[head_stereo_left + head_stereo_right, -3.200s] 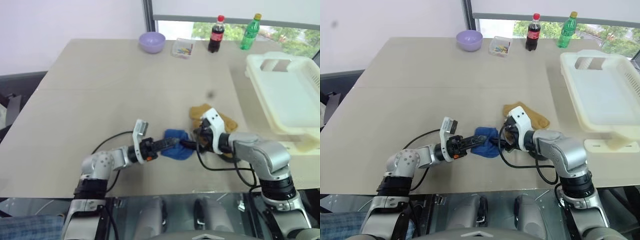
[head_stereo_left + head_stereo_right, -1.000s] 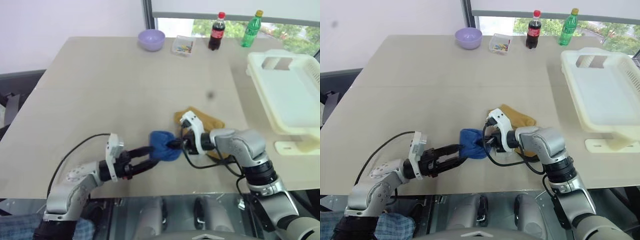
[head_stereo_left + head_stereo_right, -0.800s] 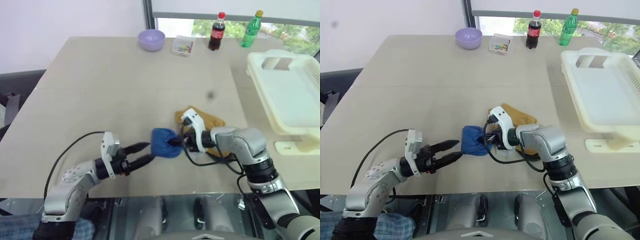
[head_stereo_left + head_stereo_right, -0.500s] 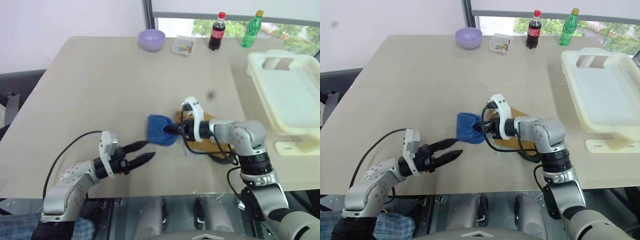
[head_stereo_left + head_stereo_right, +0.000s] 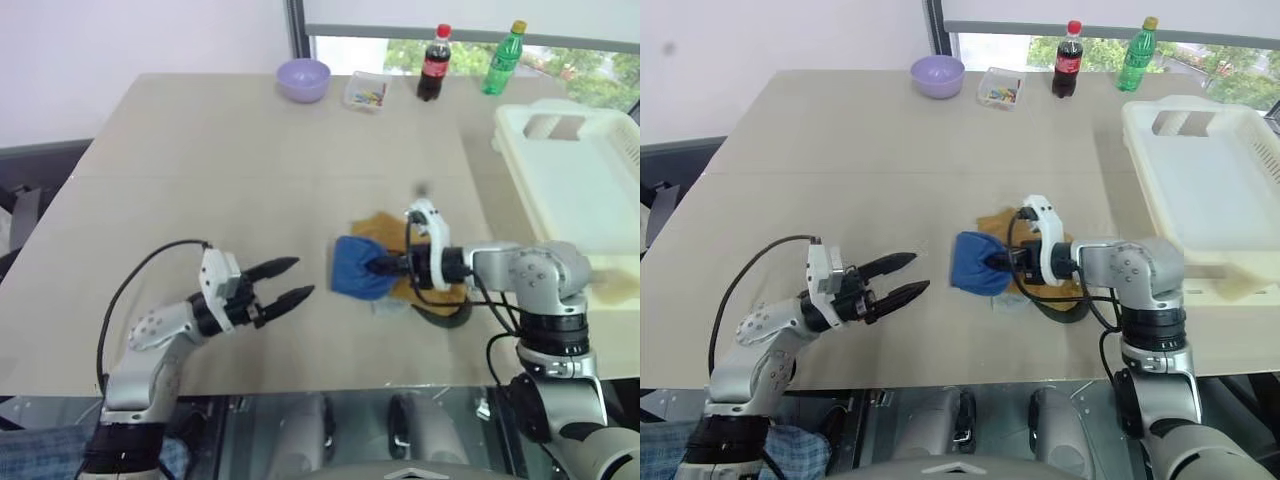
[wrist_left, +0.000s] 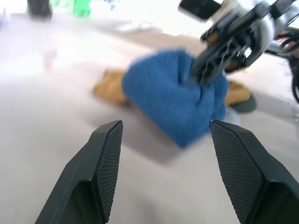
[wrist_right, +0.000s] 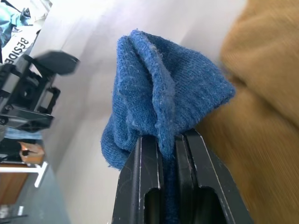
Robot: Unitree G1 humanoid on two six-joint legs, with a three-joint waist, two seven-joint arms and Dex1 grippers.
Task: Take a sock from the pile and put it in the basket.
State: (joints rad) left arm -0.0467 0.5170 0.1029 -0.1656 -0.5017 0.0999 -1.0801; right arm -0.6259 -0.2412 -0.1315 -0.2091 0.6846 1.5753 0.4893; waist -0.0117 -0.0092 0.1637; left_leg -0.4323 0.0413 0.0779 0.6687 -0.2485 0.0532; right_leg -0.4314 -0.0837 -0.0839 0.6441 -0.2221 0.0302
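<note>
My right gripper (image 5: 378,267) is shut on a blue sock (image 5: 358,268), which hangs from its fingers (image 7: 150,186) just above the table. Behind and under the sock lies the pile (image 5: 432,295): a mustard-yellow sock (image 7: 261,93), with a dark green one and a pale one at its near edge. To the left my left gripper (image 5: 303,277) is open and holds nothing. It points at the blue sock (image 6: 173,102), with a stretch of bare table between them. The white basket (image 5: 505,140) stands at the table's right edge, well beyond my right arm.
Along the far edge stand a lilac bowl (image 5: 303,80), a small clear box (image 5: 365,93), a cola bottle (image 5: 434,62) and a green bottle (image 5: 502,62). Black cables loop beside both wrists. The table's near edge runs just below my arms.
My right gripper has carried the blue sock to the right and a little up, over the pile. My left gripper, still open, rolled and rose slightly, and a gap has opened between it and the sock.
</note>
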